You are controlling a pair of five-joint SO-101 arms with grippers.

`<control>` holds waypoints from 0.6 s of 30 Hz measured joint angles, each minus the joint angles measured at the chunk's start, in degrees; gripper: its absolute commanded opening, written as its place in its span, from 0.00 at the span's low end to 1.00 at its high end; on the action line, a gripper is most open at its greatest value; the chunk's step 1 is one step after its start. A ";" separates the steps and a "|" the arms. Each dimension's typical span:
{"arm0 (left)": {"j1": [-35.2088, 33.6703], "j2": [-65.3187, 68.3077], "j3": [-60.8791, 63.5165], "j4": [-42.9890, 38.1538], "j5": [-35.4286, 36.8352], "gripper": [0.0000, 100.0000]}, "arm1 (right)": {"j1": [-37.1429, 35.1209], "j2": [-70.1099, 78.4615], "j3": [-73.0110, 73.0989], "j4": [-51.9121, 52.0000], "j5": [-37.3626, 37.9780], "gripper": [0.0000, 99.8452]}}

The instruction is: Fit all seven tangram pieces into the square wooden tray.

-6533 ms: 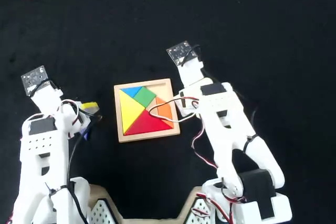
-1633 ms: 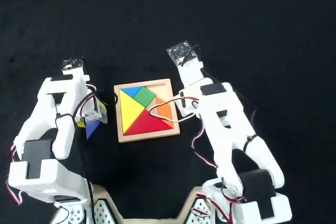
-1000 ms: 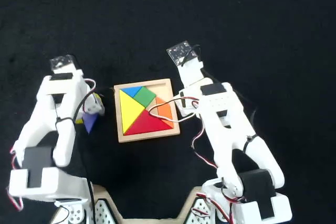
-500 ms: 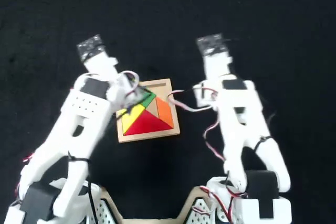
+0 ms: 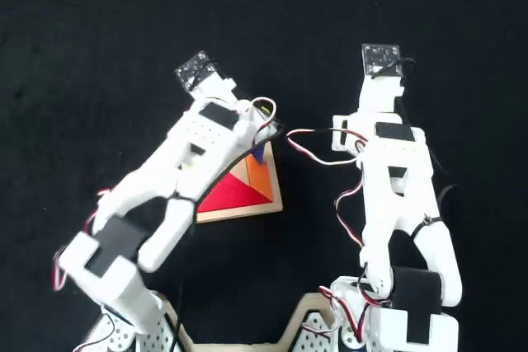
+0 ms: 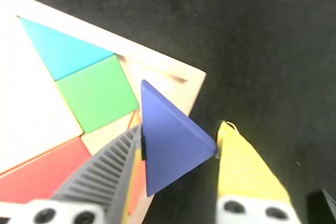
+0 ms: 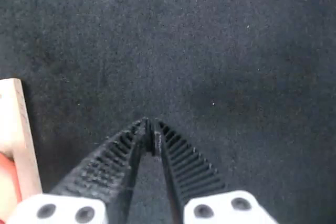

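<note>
The square wooden tray (image 6: 157, 59) holds a light blue triangle (image 6: 63, 51), a green square (image 6: 97, 93), a pale yellow triangle (image 6: 26, 114) and a red triangle (image 6: 42, 171). In the high view the red triangle (image 5: 231, 195) and an orange piece (image 5: 260, 179) show beside my left arm, which covers most of the tray (image 5: 247, 210). My left gripper (image 6: 181, 129) is shut on a dark blue triangle (image 6: 170, 140), held just above the tray's bare far right corner (image 6: 157, 77). My right gripper (image 7: 152, 129) is shut on nothing over the black cloth, right of the tray's edge (image 7: 18, 129).
The right arm (image 5: 392, 171) stands a short way right of the tray, with its cable (image 5: 318, 150) looping toward the left gripper. Black cloth (image 5: 429, 39) covers the table all round.
My left arm has swung from the table left of the tray to above its far right corner, carrying the dark blue triangle. My right arm has drawn away from the tray's right edge.
</note>
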 measured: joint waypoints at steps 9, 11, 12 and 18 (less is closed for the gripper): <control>0.00 4.75 -4.57 -0.44 1.58 0.23 | 0.00 0.00 0.00 0.00 0.00 0.01; 0.00 4.75 -4.57 -0.53 1.58 0.25 | 0.00 0.00 0.00 0.00 0.00 0.01; 0.00 4.75 -4.57 -0.53 1.58 0.25 | 0.00 0.00 0.00 0.00 0.00 0.01; 0.00 4.75 -4.57 -0.53 1.58 0.25 | -0.97 0.00 0.00 0.00 0.00 0.01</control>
